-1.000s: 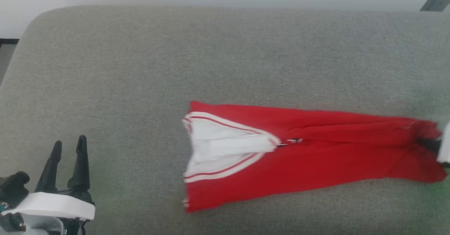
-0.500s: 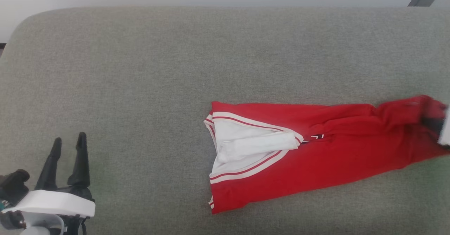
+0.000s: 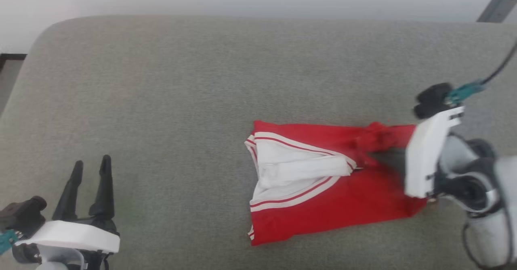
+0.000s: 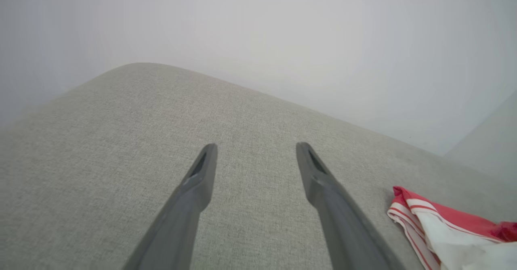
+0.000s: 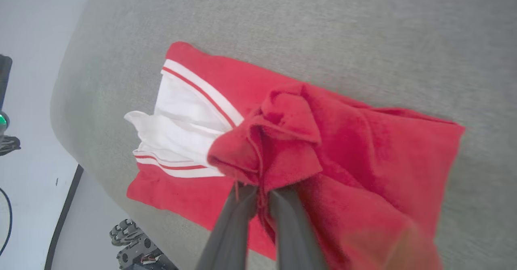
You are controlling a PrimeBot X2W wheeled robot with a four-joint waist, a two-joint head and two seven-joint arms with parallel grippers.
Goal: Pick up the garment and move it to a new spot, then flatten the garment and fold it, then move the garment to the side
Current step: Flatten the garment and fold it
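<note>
- On the grey fabric worktop (image 3: 161, 80) lies the red, white-sleeved jersey garment (image 3: 323, 205), doubled over.
- Right tool (image 5: 260, 189) pinches its bunched red edge; left tool (image 3: 92, 161) gapes empty.
- Looks soft, limp, light: take corners.

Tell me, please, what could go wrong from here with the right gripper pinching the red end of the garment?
1. The right gripper is shut on a bunched wad of the garment; it may hold uneven layers, so the fold could land crooked.
2. The left gripper stands open, away from the cloth; with nothing pinning the far end, the garment may drag across the grey cushion.
3. The white sleeve lies crumpled; folding over it could trap wrinkles.
</note>
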